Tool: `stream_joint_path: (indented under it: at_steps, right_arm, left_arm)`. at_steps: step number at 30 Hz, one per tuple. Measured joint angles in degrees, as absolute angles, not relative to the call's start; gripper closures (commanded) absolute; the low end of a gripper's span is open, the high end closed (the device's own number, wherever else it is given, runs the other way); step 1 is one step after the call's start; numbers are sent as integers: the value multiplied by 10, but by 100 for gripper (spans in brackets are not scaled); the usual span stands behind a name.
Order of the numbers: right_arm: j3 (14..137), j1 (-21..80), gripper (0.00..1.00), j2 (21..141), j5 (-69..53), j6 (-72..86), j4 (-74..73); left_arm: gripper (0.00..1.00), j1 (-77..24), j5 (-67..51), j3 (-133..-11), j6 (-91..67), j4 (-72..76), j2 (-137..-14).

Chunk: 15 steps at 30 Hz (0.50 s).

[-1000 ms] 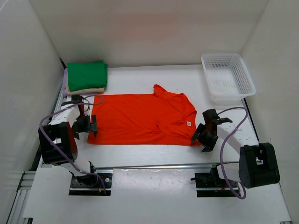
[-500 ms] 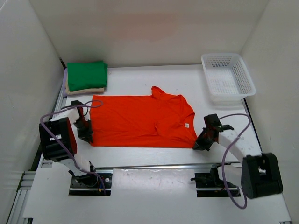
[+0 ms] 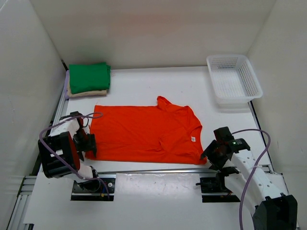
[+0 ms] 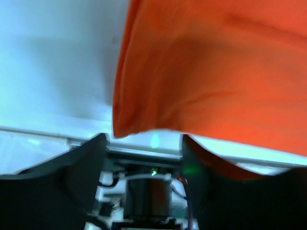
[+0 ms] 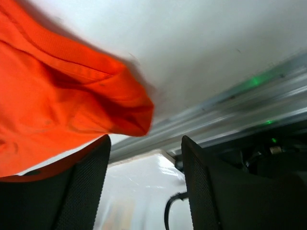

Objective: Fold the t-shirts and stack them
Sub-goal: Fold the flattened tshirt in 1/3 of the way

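Pulled orange-red t-shirt [image 3: 146,130] nearer front edge of table [image 3: 144,84], laid flat. Just let go of near corners, with left end effector [image 3: 88,143] and right end effector [image 3: 213,152] both released, fingers apart. Spreading likely done; fold next, then stack on green t-shirt [image 3: 89,76].

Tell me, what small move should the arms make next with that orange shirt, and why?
Probably lift both grippers clear of the cloth. The orange-red t-shirt lies spread flat by the table's near edge, and the left gripper and right gripper stand open at its two near corners, gripping nothing, so they need room before picking a fold grip.
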<state>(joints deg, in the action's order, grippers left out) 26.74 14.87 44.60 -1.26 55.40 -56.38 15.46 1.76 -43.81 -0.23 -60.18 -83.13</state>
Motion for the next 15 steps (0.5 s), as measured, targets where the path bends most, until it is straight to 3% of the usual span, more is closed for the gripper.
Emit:
stream_joint_path:
  at_steps: [4,8,12,15]
  right_arm:
    - [295,149,28,463,-15,531,-577]
    - [407,149,25,508,-15,484,-560]
    - [575,151,25,661,-15,422,-532]
    - [740,161,25,842,-13,382,-500]
  left_arm:
    - [14,167,34,-440,-1,-629,-832]
    - [13,173,45,-516,0,-637,-836]
    - [13,172,28,-657,0,-595,-893]
    - [13,167,-1,-768,0,-564,-983]
